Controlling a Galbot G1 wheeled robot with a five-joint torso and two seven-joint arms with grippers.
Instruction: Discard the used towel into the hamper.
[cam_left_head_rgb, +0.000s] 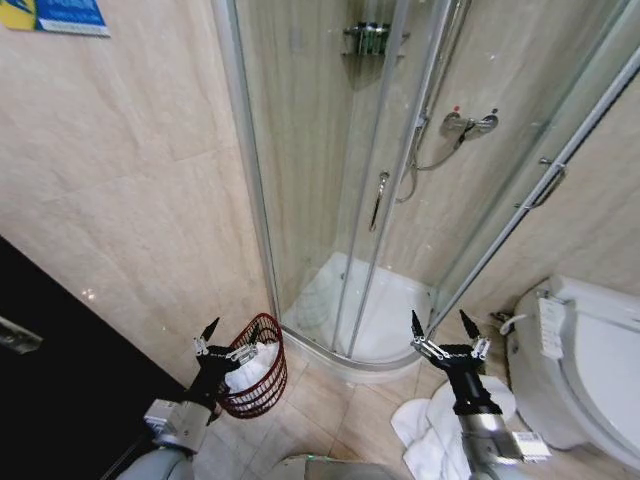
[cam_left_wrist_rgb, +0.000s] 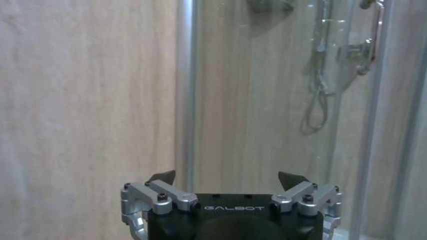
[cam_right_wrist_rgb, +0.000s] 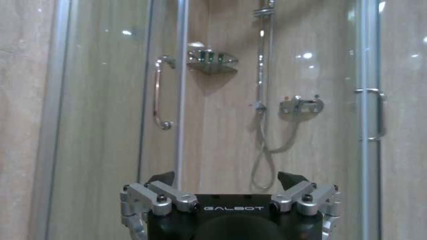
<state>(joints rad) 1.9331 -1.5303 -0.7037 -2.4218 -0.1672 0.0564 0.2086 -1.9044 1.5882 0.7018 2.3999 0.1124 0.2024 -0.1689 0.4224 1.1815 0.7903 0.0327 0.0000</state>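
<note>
With both hands spread and holding nothing, the right hand (cam_left_head_rgb: 443, 322) should descend squarely onto the towel (cam_left_head_rgb: 432, 430) at lower right, then carry it to the hamper (cam_left_head_rgb: 262, 375) beside the left hand (cam_left_head_rgb: 229, 335).

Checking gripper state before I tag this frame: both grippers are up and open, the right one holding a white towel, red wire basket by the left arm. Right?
Not quite. In the head view the right gripper is open and empty; the crumpled white towel lies on the floor beneath it. The left gripper is open, beside the dark reddish-brown wire hamper.

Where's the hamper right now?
In the head view the hamper sits on the floor at lower left, behind the left gripper, beside the shower.
</note>
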